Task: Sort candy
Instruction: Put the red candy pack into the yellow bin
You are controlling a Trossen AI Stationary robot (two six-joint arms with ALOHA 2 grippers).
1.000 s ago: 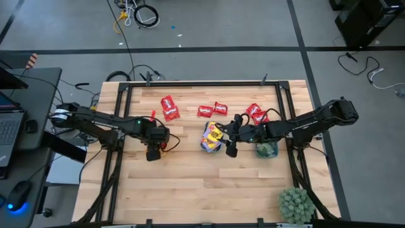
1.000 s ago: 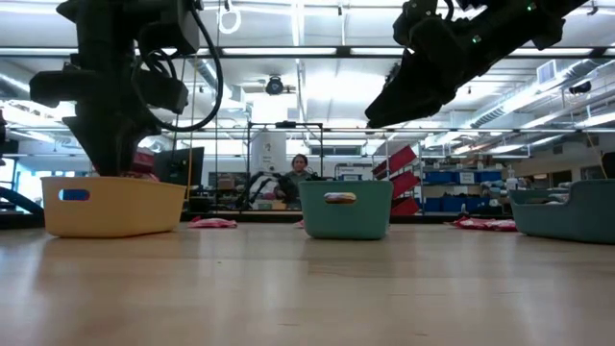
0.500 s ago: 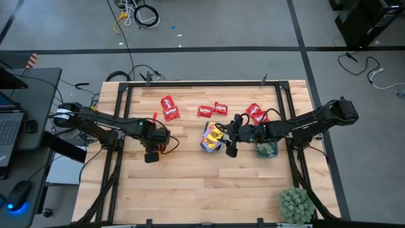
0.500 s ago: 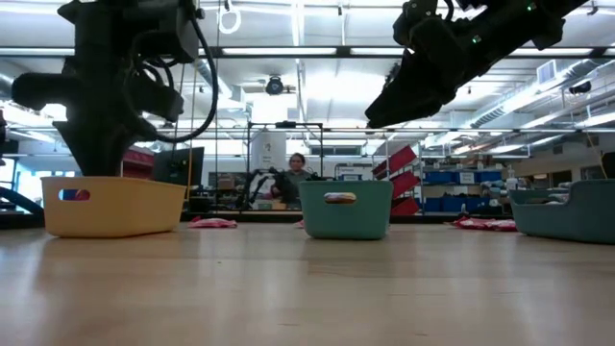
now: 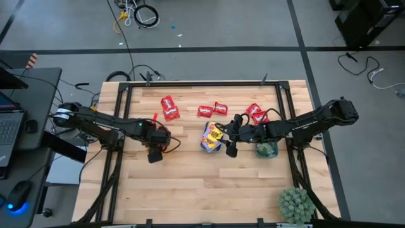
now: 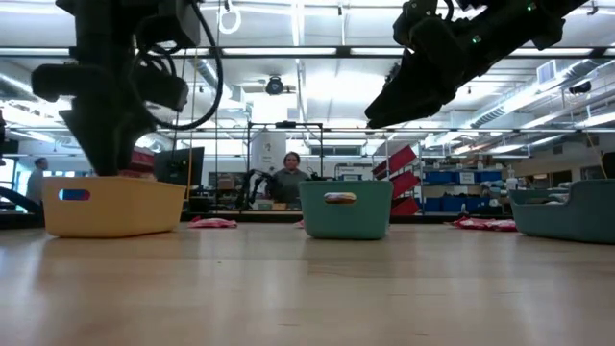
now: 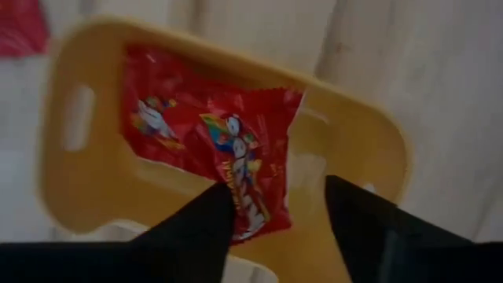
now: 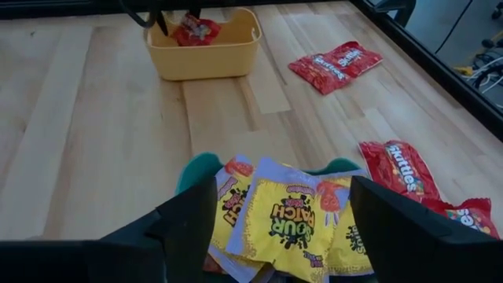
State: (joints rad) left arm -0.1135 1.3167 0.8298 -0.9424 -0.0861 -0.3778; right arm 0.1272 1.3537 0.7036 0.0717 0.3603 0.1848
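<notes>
My left gripper [image 5: 154, 153] hangs open and empty over the yellow-orange tray [image 7: 369, 153], which also shows in the low view [image 6: 115, 207]. Glossy red candy packets [image 7: 212, 145] lie flat in that tray. My right gripper [image 5: 231, 150] is open and empty, held high above the middle teal tray [image 6: 346, 209]. Yellow packets with purple print [image 8: 287, 212] are heaped in that tray, between my fingers in the right wrist view. Several red packets [image 5: 169, 107] [image 5: 212, 110] [image 5: 256, 113] lie flat on the table toward its far edge.
A second teal tray [image 5: 267, 151] with dull green packets stands under my right arm. A spiky green plant [image 5: 296, 204] stands at the near right corner. Bare wooden table [image 5: 190, 190] stretches along the near side. A person [image 6: 286, 178] sits in the room beyond.
My left gripper has shifted a little back and forth above the yellow-orange tray and is opening wider.
</notes>
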